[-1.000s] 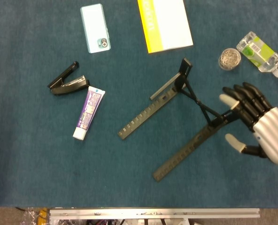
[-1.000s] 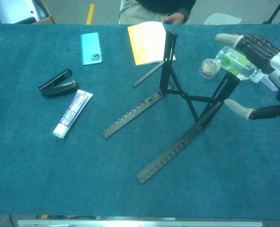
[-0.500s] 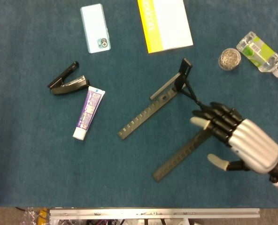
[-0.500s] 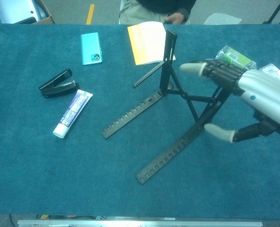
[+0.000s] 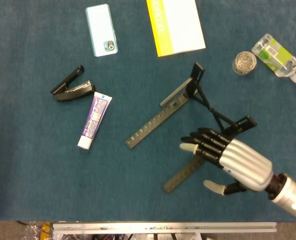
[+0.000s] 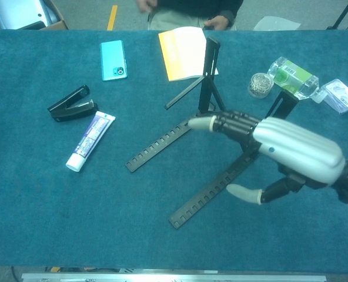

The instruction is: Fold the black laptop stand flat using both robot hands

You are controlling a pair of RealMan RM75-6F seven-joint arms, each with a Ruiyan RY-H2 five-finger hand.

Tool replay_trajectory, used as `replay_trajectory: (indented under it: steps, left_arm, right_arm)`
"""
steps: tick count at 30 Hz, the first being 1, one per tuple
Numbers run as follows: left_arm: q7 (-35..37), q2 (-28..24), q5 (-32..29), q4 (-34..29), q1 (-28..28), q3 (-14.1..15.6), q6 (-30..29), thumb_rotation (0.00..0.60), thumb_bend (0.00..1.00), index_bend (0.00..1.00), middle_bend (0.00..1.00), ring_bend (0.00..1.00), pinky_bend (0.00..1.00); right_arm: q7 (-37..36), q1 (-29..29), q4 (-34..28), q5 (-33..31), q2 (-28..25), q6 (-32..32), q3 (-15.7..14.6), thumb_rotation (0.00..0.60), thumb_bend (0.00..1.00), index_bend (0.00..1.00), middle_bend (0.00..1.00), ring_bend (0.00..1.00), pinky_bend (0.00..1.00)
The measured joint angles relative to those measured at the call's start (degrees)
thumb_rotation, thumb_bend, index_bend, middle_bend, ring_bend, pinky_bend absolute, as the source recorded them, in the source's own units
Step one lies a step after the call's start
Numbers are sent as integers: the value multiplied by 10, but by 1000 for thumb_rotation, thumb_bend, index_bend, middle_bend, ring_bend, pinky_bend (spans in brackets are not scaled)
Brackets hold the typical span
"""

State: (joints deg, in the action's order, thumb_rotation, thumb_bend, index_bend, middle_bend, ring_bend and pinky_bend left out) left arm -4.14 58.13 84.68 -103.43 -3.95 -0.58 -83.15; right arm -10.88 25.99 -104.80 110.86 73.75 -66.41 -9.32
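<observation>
The black laptop stand (image 5: 155, 122) stands unfolded mid-table, two notched rails on the cloth and its uprights raised; in the chest view the laptop stand (image 6: 162, 143) shows one upright up by the booklet and a cross brace between the rails. My right hand (image 5: 233, 162) hovers over the near rail, fingers stretched out toward the left and thumb apart, holding nothing. From the chest camera the right hand (image 6: 285, 150) covers the middle of that rail and the brace. No left hand shows in either view.
A black stapler (image 5: 70, 87) and a toothpaste tube (image 5: 94, 120) lie at the left. A teal phone (image 5: 102, 30) and a yellow booklet (image 5: 175, 25) lie at the back. A small jar (image 5: 244, 62) stands and a plastic bottle (image 5: 274, 54) lies on its side at the back right.
My right hand has swept from the stand's right side leftward and toward the table's near edge, now over the near rail. The stand has not moved.
</observation>
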Motion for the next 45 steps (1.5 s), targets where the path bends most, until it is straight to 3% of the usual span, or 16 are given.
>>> replay_trajectory:
  steps: [23, 33, 45]
  left_arm:
    - [10, 5, 0, 8, -5, 1, 10, 600, 474, 146, 50, 47, 65]
    - [11, 6, -2, 10, -5, 2, 11, 600, 474, 146, 51, 47, 65]
    - [15, 4, -2, 13, -3, 3, 10, 600, 474, 145, 50, 47, 65]
  right_arm:
    - [-106, -9, 145, -108, 90, 42, -23, 600, 324, 0, 74, 0, 43]
    - [-104, -14, 155, -125, 92, 36, -18, 600, 324, 0, 74, 0, 43]
    - [-92, -10, 130, -99, 99, 18, -16, 600, 324, 0, 74, 0, 43]
